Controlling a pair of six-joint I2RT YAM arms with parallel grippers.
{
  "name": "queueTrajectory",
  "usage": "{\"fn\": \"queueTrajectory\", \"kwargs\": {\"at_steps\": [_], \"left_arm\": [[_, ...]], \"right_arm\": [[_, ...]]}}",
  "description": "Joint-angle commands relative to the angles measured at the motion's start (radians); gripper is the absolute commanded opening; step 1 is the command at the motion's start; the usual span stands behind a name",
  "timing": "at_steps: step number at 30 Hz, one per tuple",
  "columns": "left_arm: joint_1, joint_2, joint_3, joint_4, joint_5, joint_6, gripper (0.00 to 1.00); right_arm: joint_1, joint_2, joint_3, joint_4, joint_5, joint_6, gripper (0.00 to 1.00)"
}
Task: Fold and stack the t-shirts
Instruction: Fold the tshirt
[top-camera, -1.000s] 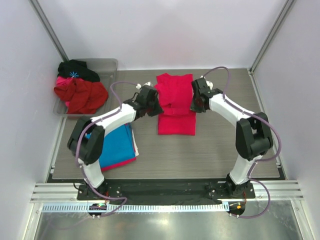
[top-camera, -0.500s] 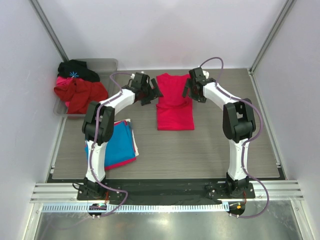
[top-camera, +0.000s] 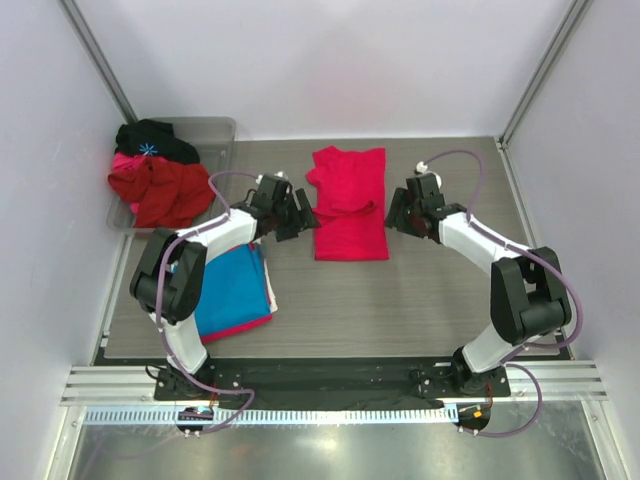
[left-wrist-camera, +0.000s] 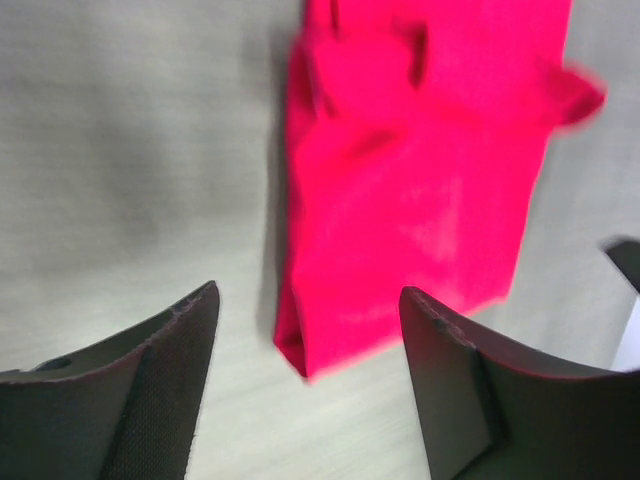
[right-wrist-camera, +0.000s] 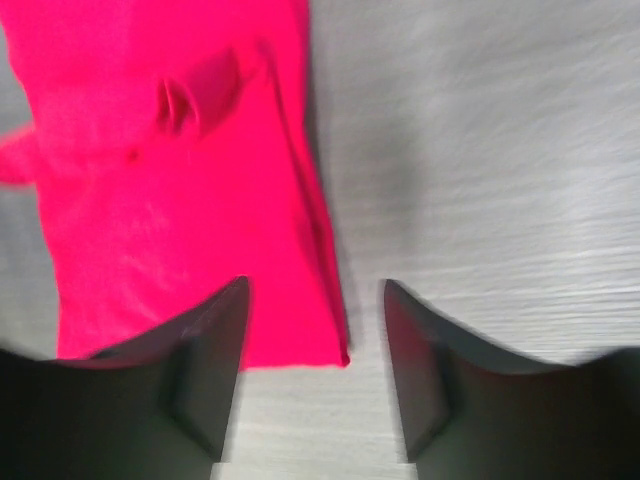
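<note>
The bright crimson-pink t-shirt (top-camera: 348, 205) lies flat on the table's middle back, folded into a long narrow strip, with a sleeve fold across its middle. My left gripper (top-camera: 299, 214) hovers open just left of its near half. In the left wrist view the shirt's (left-wrist-camera: 420, 180) near left corner sits between the spread fingers of that gripper (left-wrist-camera: 308, 292), untouched. My right gripper (top-camera: 394, 212) is open on the shirt's right side. In the right wrist view the shirt's (right-wrist-camera: 170, 200) near right corner lies between this gripper's (right-wrist-camera: 315, 287) fingers. A folded blue t-shirt (top-camera: 230, 288) rests on a pink-red one (top-camera: 252, 325) at near left.
A clear bin (top-camera: 222, 130) at the back left holds dark red and black clothes (top-camera: 160, 185). Grey walls and metal posts close in the table on three sides. Bare tabletop (top-camera: 450, 300) stretches over the near right.
Both grippers were shut on the crimson-pink shirt's sides a second ago; they opened and let it go near its far half, then drew back toward its near corners.
</note>
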Motion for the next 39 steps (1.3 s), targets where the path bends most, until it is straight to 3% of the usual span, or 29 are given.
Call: {"fn": "queueTrajectory", "kwargs": {"at_steps": [1, 12, 23, 27, 30, 32, 35, 36, 39], "left_arm": [[-0.034, -0.075, -0.078, 0.08, 0.033, -0.015, 0.69], [-0.064, -0.02, -0.08, 0.122, 0.044, -0.026, 0.52], [-0.074, 0.04, -0.04, 0.115, 0.045, -0.019, 0.44], [-0.084, 0.05, -0.035, 0.114, 0.047, -0.019, 0.34], [-0.091, 0.051, -0.034, 0.112, 0.049, -0.018, 0.29], [-0.099, 0.043, -0.035, 0.105, 0.038, -0.018, 0.29], [-0.107, 0.034, -0.037, 0.089, 0.026, -0.009, 0.3], [-0.108, 0.032, -0.038, 0.088, 0.026, -0.009, 0.25], [-0.108, 0.024, -0.044, 0.086, 0.021, -0.004, 0.15]], "right_arm": [[0.001, -0.006, -0.076, 0.069, -0.163, 0.019, 0.54], [0.001, 0.103, -0.078, 0.113, -0.223, 0.007, 0.4], [0.001, 0.108, -0.066, 0.128, -0.188, -0.009, 0.39], [0.014, 0.091, -0.066, 0.128, -0.171, -0.019, 0.38], [0.031, 0.083, -0.066, 0.124, -0.148, -0.029, 0.26], [0.042, 0.08, -0.064, 0.121, -0.128, -0.036, 0.25], [0.05, 0.077, -0.059, 0.115, -0.121, -0.045, 0.14], [0.054, 0.076, -0.059, 0.113, -0.117, -0.048, 0.09], [0.06, 0.068, -0.063, 0.11, -0.098, -0.05, 0.09]]}}
